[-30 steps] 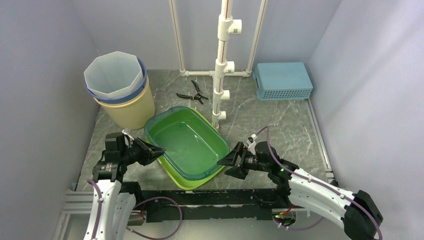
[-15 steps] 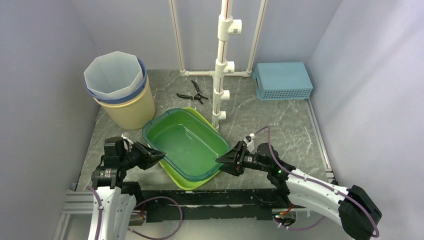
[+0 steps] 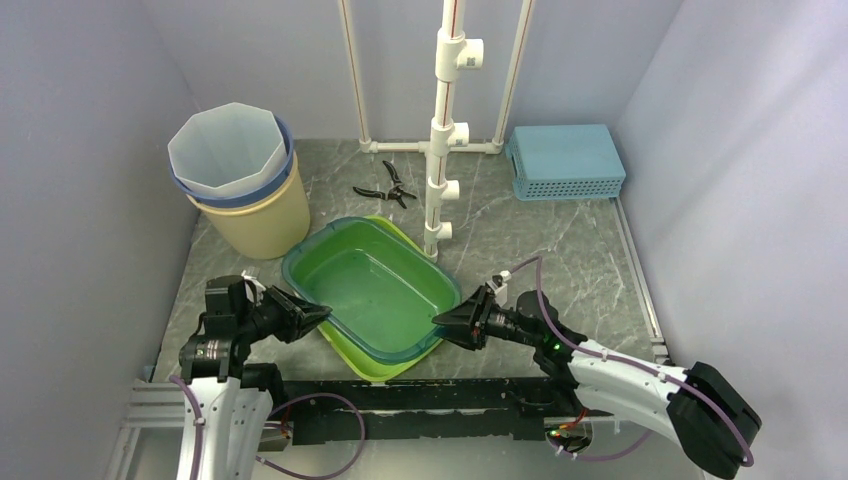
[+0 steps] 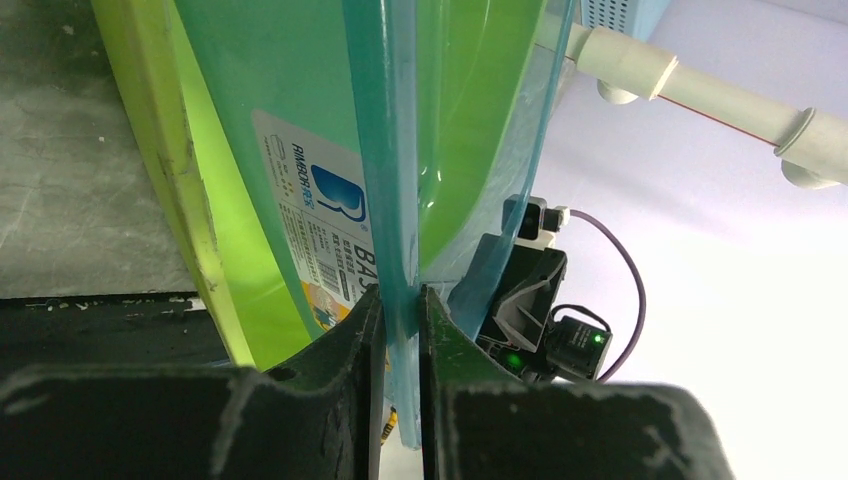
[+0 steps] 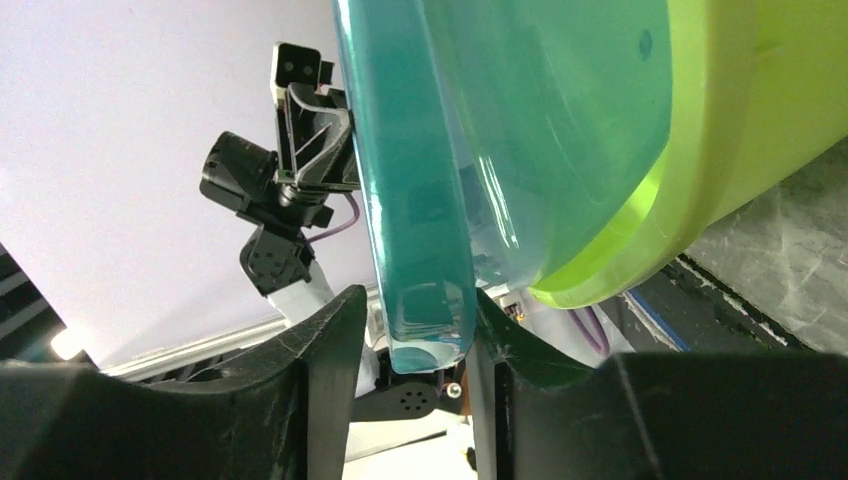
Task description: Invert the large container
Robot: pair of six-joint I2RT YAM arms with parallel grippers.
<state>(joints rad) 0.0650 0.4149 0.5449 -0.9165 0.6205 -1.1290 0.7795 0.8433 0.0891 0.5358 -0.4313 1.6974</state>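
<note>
Left gripper (image 4: 398, 300) pinches the tub (image 3: 372, 285) rim; right gripper (image 5: 418, 315) is closing on the rim opposite it. Lift level, then roll both wrists together.

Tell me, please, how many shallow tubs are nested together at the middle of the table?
2: the teal tub on top and the lime tub directly beneath it. Another could be hidden underneath.

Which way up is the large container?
Upright: the translucent teal plastic tub shows its open bowl from above, nested in a lime-green tub.
</note>
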